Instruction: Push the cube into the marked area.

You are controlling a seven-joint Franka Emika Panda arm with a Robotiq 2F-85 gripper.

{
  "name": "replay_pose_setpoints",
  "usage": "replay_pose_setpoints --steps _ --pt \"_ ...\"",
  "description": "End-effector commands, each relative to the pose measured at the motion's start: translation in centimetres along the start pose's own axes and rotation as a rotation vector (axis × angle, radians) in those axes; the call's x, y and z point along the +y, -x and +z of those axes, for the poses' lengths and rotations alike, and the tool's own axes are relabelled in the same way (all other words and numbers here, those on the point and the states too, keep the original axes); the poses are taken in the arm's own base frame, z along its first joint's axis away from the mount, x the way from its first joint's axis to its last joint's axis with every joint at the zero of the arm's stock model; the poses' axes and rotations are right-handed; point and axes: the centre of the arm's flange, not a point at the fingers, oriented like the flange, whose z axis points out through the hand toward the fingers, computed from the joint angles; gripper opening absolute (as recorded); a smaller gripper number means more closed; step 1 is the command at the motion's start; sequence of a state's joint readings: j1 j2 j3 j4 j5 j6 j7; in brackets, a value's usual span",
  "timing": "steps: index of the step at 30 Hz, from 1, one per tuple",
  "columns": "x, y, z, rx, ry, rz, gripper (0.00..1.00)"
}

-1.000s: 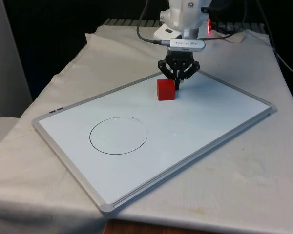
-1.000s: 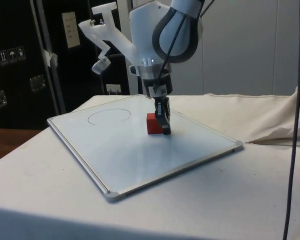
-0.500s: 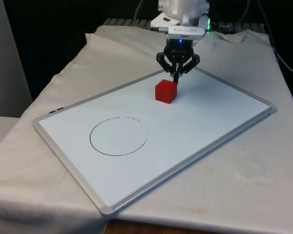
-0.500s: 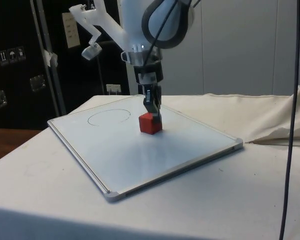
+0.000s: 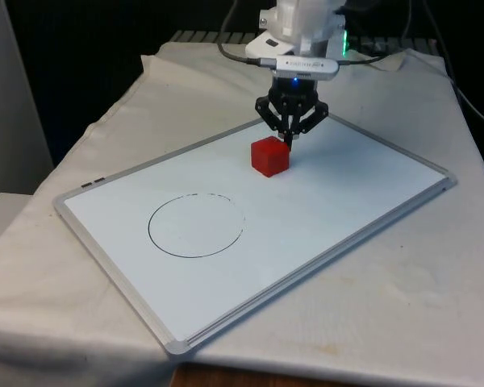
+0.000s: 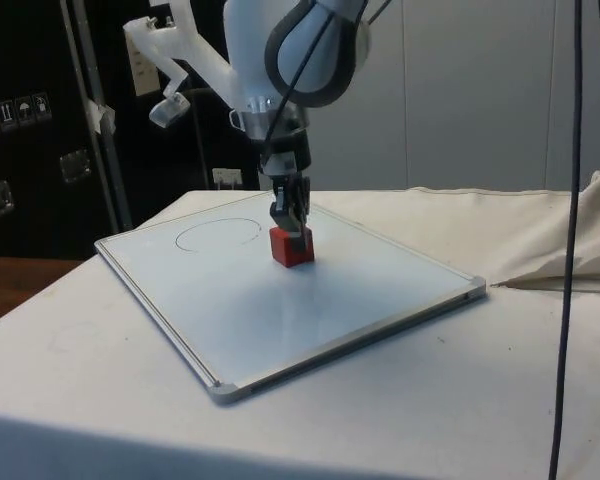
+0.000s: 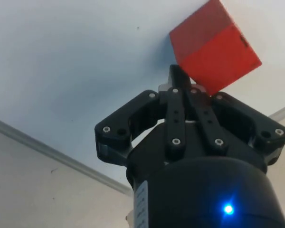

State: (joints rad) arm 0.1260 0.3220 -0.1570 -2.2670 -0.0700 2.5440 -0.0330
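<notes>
Cube (image 5: 270,156) on whiteboard (image 5: 331,210), touched by gripper (image 5: 289,139), fingers pressed together, outside circle (image 5: 196,224)

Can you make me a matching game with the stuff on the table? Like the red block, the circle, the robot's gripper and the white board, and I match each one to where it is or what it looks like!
Things:
1. cube
2. circle
3. gripper
4. whiteboard

Descriptions:
A. black, fingers together, right behind the red thing
B. flat, white, with a grey frame, lying on the cloth
C. a thin drawn line with nothing inside it
D. red, sitting on the board outside the drawn line

Pairs: 1-D, 2-C, 3-A, 4-B
</notes>
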Motion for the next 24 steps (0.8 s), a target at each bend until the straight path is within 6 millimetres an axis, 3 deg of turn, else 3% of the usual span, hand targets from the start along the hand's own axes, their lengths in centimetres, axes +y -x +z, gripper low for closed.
replay_pose_setpoints --steps 1,11,24 --pt "0.1 -0.4 0.0 -0.004 0.010 0.008 0.00" --pt "0.9 -2.2 -0.6 -0.008 0.037 0.032 0.00" --pt "2.2 -2.3 -0.3 -0.056 0.047 0.060 0.00"
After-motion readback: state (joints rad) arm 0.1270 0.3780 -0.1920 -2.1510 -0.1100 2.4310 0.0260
